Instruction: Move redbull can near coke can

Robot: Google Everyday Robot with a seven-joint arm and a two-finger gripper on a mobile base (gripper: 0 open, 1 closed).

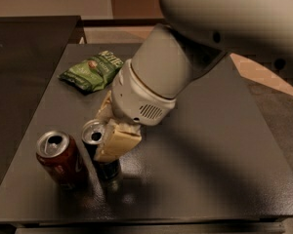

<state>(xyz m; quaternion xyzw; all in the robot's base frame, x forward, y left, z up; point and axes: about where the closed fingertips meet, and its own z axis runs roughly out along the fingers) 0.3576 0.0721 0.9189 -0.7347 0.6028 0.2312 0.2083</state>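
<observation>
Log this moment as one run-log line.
gripper: opening around redbull can, low over table front-left | redbull can: upright, close beside coke can | green chip bag: behind them, apart

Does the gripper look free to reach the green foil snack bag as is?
Likely not yet: the gripper is still opening around the slim blue-silver can beside the red can. The green foil snack bag lies unobstructed farther back.

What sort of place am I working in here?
Probably an office snack area: a dark table with a green chip bag, a coke can, and a redbull can at the end effector.
</observation>
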